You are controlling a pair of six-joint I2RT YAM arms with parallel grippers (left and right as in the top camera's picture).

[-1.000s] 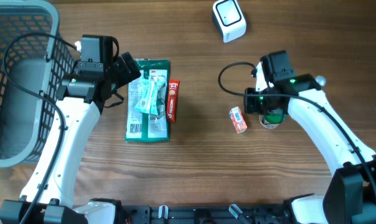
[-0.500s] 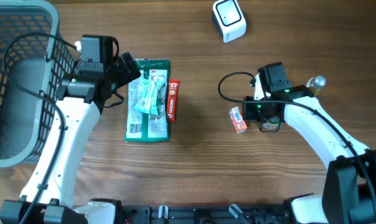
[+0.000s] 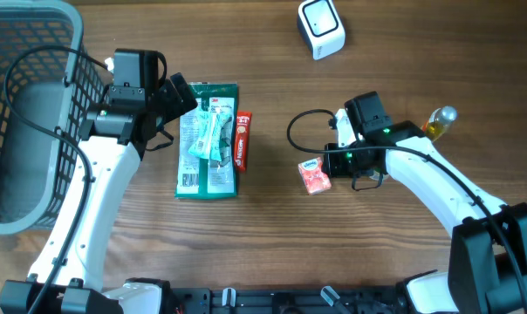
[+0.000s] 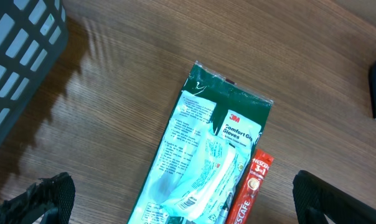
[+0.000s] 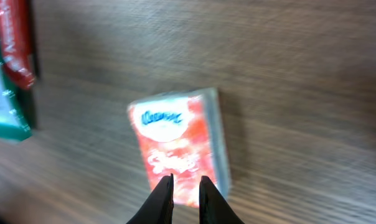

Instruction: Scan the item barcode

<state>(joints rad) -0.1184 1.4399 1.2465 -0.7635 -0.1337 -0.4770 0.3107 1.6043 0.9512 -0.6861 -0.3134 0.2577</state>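
While the table (image 3: pixel 272 253) is wood-grained, the rectangular tissue pack (image 3: pixel 313 175) looks plastic-wrapped.

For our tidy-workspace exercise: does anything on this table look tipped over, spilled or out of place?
The small yellow bottle at the far right appears to stand upright. Nothing looks spilled or damaged.

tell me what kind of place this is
Probably a mock shop checkout on a wooden table: a white barcode scanner, a grey basket, and packaged goods such as a gloves pack and a tissue pack.
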